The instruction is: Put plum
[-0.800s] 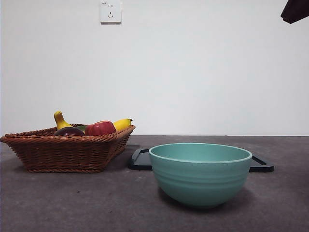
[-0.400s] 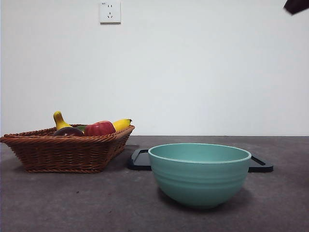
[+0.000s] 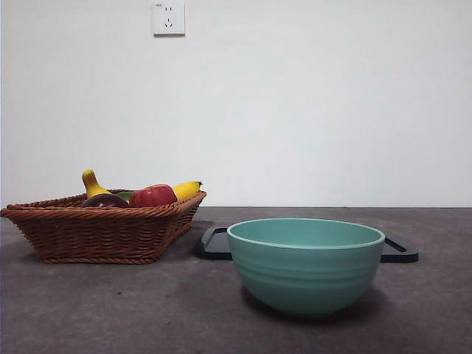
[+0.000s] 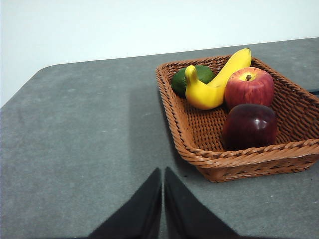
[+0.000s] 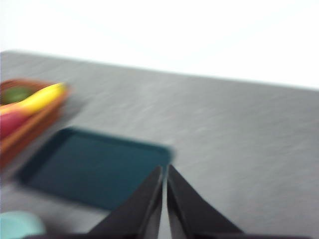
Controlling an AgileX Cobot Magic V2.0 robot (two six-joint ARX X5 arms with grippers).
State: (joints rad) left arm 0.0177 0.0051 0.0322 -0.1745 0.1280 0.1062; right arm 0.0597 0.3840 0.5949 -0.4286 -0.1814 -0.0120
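Note:
The dark maroon plum (image 4: 249,125) lies in the near corner of a wicker basket (image 4: 189,144), beside a red apple (image 4: 249,87), a yellow banana (image 4: 214,84) and a green fruit (image 4: 192,79). In the front view the plum (image 3: 105,200) peeks over the rim of the basket (image 3: 103,232) at the left. My left gripper (image 4: 163,172) is shut and hovers over bare table short of the basket. My right gripper (image 5: 165,169) is shut, above the table near the dark tray (image 5: 94,167); its view is blurred.
A teal bowl (image 3: 305,264) stands in the front middle of the table, with the black tray (image 3: 215,243) behind it. A wall socket (image 3: 168,18) is on the white wall. Neither arm shows in the front view.
The dark arm tip at the front view's top right corner has withdrawn out of view. The fruits, basket, bowl and tray have not moved.

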